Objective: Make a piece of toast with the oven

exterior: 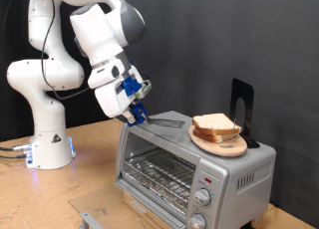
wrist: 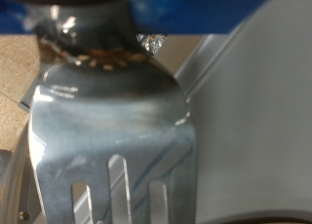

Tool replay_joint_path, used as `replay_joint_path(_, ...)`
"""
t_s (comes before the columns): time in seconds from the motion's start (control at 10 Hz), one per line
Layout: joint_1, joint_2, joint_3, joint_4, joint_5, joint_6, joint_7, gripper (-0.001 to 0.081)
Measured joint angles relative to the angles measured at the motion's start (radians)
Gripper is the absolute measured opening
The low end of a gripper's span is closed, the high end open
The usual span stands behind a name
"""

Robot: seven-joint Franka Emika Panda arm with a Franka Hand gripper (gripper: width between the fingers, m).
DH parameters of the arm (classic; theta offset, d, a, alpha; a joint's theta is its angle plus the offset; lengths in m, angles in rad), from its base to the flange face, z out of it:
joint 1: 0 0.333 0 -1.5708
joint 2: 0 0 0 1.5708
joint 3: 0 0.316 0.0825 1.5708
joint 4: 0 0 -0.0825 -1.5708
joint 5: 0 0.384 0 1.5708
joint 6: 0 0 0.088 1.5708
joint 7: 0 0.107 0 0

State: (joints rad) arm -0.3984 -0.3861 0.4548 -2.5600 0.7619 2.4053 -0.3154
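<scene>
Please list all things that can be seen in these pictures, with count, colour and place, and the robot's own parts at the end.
oven: one, silver, glass door open, exterior view's lower right.
bread slices: a small stack, pale with tan crust, on the plate; count unclear.
wooden plate: one, tan, on the oven's top.
black stand: one, behind the plate.
metal spatula: one, silver, slotted, held in the claw, blade over the oven's top.
robot arm: one, white, exterior view's left.
claw: one, blue parts, beside the oven's top edge.
</scene>
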Motion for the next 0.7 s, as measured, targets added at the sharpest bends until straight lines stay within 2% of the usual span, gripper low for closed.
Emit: replay_joint_path(0.7,0.0,0.033,0.021,0.029,-0.02,0.009,0.033,0.04)
